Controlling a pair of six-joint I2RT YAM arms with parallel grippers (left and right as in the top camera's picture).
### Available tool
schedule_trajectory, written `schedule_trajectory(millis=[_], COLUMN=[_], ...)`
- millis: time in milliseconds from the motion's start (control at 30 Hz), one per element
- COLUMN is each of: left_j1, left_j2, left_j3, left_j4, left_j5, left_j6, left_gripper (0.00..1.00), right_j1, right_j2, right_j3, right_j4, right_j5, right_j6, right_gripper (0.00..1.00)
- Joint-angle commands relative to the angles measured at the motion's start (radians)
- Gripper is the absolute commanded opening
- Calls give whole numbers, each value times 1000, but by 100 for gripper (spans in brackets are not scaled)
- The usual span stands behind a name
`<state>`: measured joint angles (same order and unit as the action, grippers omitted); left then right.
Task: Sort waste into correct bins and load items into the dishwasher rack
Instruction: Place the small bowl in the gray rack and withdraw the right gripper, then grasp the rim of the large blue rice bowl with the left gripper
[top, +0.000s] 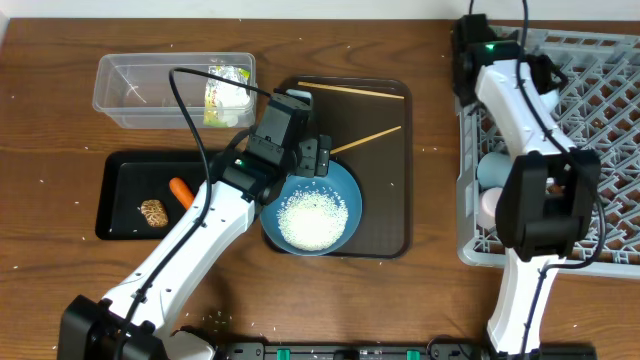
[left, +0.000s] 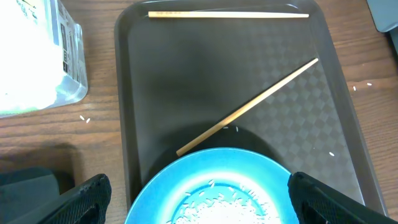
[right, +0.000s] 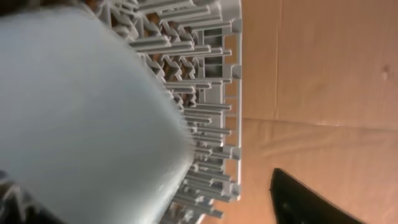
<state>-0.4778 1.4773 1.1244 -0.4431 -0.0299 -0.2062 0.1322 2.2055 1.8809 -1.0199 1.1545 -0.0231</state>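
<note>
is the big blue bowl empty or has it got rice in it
Not empty: a heap of white rice lies in the middle of the large blue bowl, which stands upright on the brown tray.

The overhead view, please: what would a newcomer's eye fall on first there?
Most likely the large blue bowl of white rice at the centre, on the brown tray, with the left arm reaching over it. Next, the big grey rack at the right edge, and the orange carrot in the black tray towards the picture's left.
</note>
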Motion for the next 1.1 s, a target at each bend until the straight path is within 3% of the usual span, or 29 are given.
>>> schedule_trajectory(millis=[0,67,333,567,767,867,967,1067], left_j1=[6,6,6,6,5,5,6,7], left_j2=[8,8,8,6,3,4,4,4], left_j3=[9,9,9,11,16,16,16,16], left_j4=[-2,-2,-13,-65,-145,-200,-266,-298], left_j5=[-8,-9,-9,5,188,272,266,245], left_j6=[3,2,4,105,214,215,237,237], left_gripper=[92,92,92,92,92,92,91,92], right_j1=[55,78,114,96,97,97,97,96], right_j2=[-2,-3,-24,-147,-243,-249,-242,-230], right_j3=[2,3,56,162,181,181,179,170], right_j4=[3,6,5,-2,-19,-43,-88,-146], right_j5=[15,15,-60,-499,-1027,-1126,-1231,-1265], right_j6=[34,33,34,34,-26,-38,-38,-38], right_gripper=[92,99,99,99,99,99,99,91])
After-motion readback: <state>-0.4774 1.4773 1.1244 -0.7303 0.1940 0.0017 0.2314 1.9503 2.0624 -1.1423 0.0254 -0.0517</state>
